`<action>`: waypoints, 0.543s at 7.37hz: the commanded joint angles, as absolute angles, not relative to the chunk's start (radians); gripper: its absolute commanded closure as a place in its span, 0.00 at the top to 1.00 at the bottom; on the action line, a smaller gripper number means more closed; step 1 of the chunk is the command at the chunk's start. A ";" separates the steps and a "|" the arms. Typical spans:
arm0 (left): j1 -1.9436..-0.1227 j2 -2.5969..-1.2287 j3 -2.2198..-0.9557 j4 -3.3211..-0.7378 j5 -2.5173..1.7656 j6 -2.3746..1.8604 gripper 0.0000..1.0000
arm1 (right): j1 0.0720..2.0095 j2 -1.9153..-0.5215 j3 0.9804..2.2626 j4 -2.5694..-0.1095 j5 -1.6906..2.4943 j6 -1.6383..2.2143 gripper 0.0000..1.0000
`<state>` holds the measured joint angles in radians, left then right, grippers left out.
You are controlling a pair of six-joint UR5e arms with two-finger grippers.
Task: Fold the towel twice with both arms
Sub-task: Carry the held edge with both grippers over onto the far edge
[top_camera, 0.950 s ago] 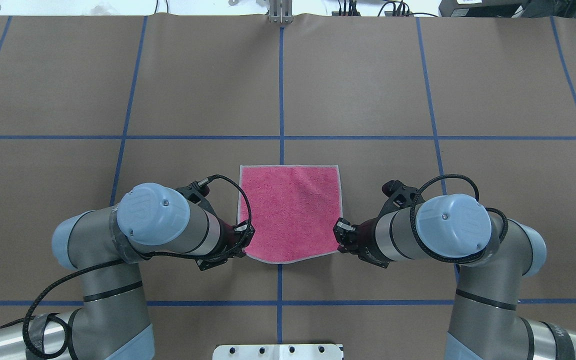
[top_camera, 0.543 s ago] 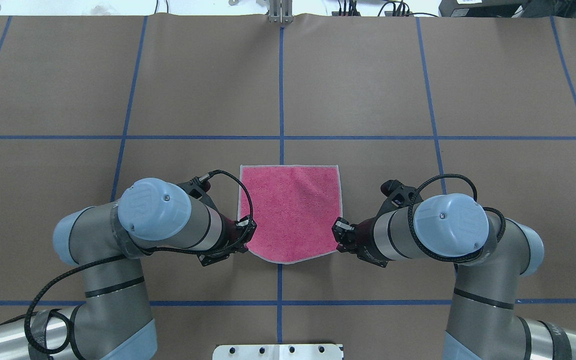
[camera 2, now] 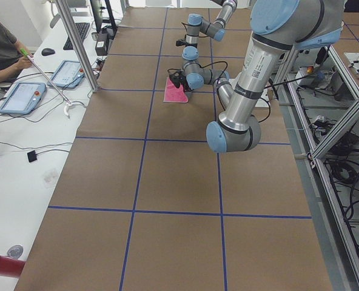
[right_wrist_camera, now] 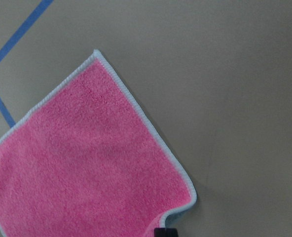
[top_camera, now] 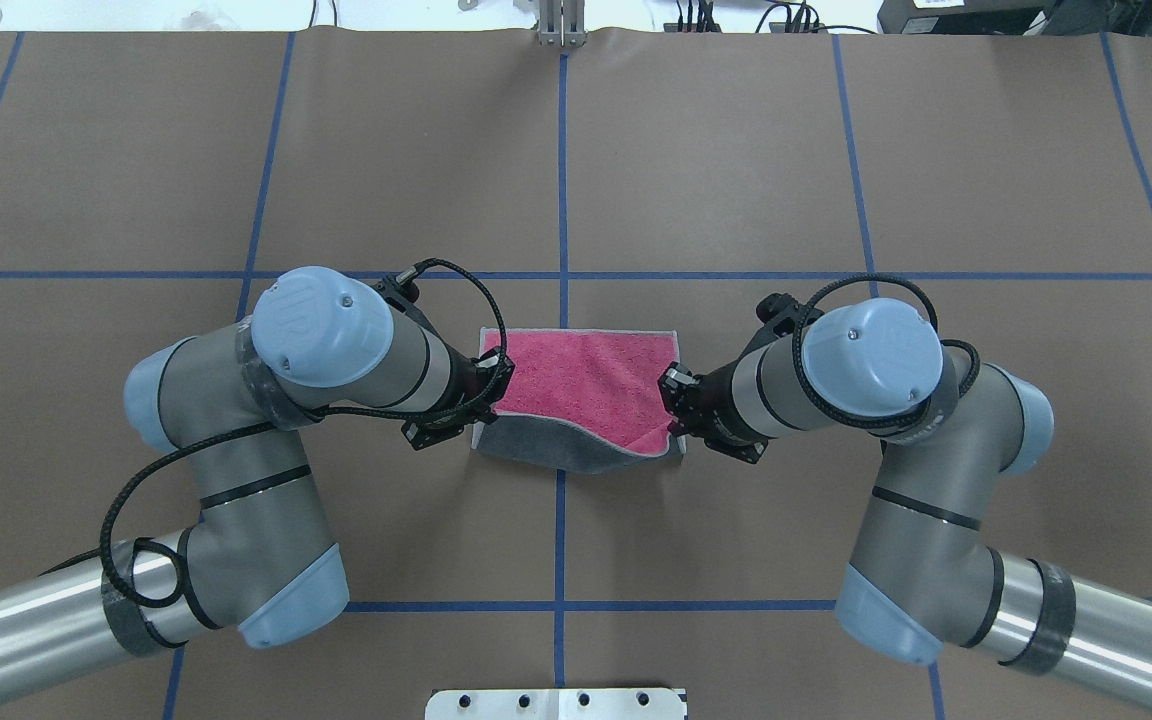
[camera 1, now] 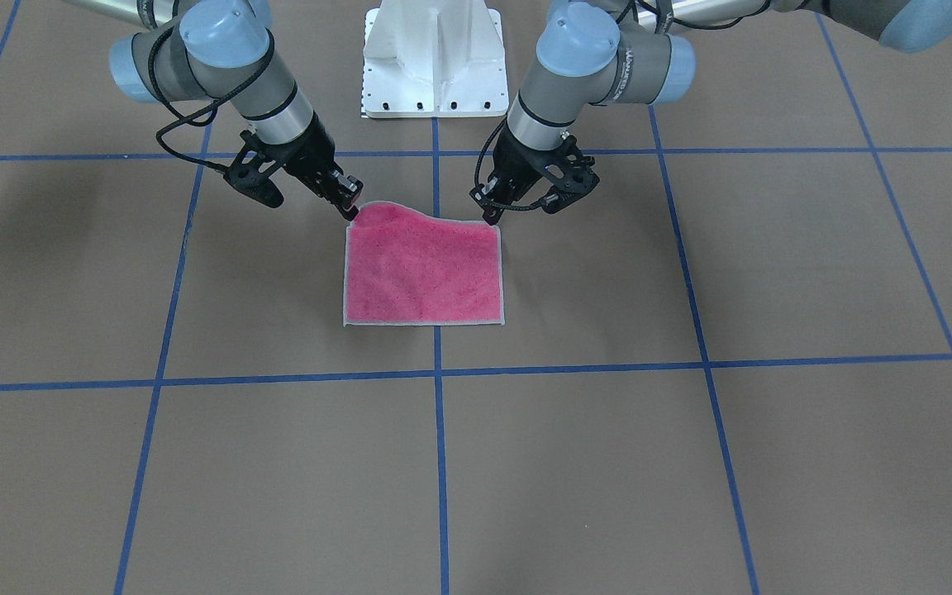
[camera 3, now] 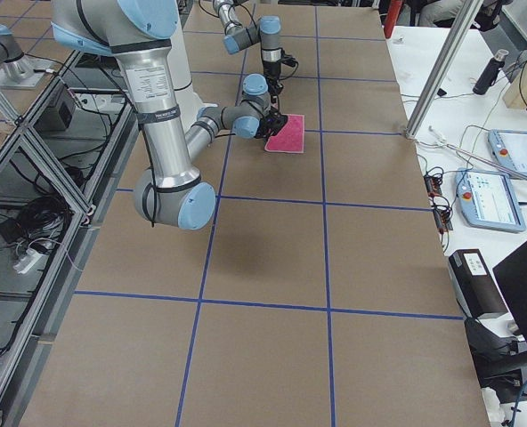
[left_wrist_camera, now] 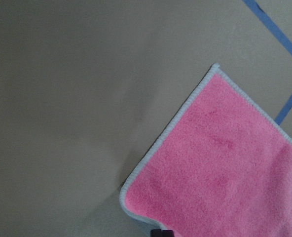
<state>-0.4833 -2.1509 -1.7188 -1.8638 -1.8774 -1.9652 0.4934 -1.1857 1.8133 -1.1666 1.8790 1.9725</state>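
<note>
The towel (top_camera: pixel 591 380) lies near the middle of the table (top_camera: pixel 736 150). Its far edge is flat and its near edge is raised, so the grey underside shows (it sags between my holds). My left gripper (top_camera: pixel 481 415) is clamped on one near corner and my right gripper (top_camera: pixel 674 425) on the other.

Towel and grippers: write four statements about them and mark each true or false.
1. The towel lies fully flat. False: its near edge is lifted, grey underside showing.
2. The left gripper has its jaws shut on a towel corner. True.
3. The right gripper hangs open, clear of the towel. False: its jaws hold the other near corner.
4. The towel's far edge rests on the table. True.
</note>
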 commanded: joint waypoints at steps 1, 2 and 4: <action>-0.511 -2.174 -1.678 -1.868 -1.878 -1.964 0.00 | 0.547 -1.125 1.728 -1.164 1.896 1.968 0.00; -0.517 -2.178 -1.660 -1.868 -1.878 -1.962 0.00 | 0.569 -1.106 1.704 -1.164 1.898 1.967 0.00; -0.538 -2.210 -1.609 -1.870 -1.878 -1.963 0.00 | 0.594 -1.072 1.646 -1.163 1.926 1.973 0.00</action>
<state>-0.5264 -2.1925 -1.6379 -1.8687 -1.8776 -1.9626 0.5764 -1.0924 1.6822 -1.1640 1.9088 1.9689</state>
